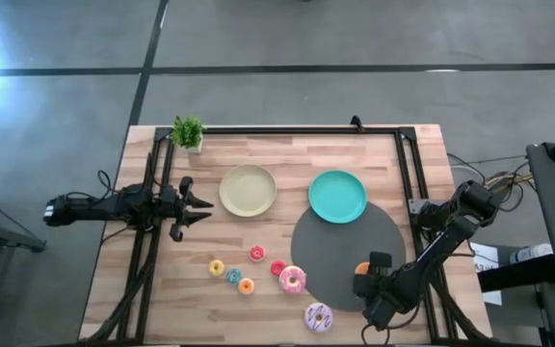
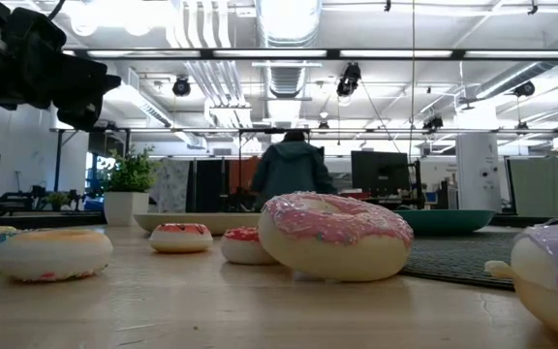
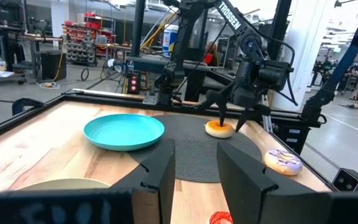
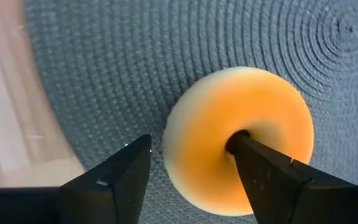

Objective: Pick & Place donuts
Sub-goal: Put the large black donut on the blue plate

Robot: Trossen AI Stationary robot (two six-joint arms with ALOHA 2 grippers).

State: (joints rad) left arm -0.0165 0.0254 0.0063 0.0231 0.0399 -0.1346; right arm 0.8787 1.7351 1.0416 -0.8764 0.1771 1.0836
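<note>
The large orange donut (image 4: 238, 143) lies flat on the round grey mat (image 1: 335, 251), near the mat's near right rim. My right gripper (image 4: 188, 144) is above it, pointing down and open: one finger (image 4: 260, 165) stands in the donut's hole and the other (image 4: 126, 168) just outside the ring, over the mat. The pink donut (image 1: 292, 280) and the lilac sprinkled donut (image 1: 318, 316) rest on the wood left of the mat. Several small donuts lie farther left, around (image 1: 247, 270). My left gripper (image 1: 200, 204) waits open at the table's left side. My right gripper comes at the orange donut from above, its fingers on either side of one part of the ring (image 4: 194, 149). The outer finger shows a small gap to the rim. Whether the finger in the hole touches the donut, I cannot tell.
A beige plate (image 1: 248, 190) and a teal plate (image 1: 337, 196) sit on the far half of the table, the teal one overlapping the mat's far rim. A small potted plant (image 1: 188, 132) stands at the far left corner. A person stands in the room behind the table (image 2: 294, 170).
</note>
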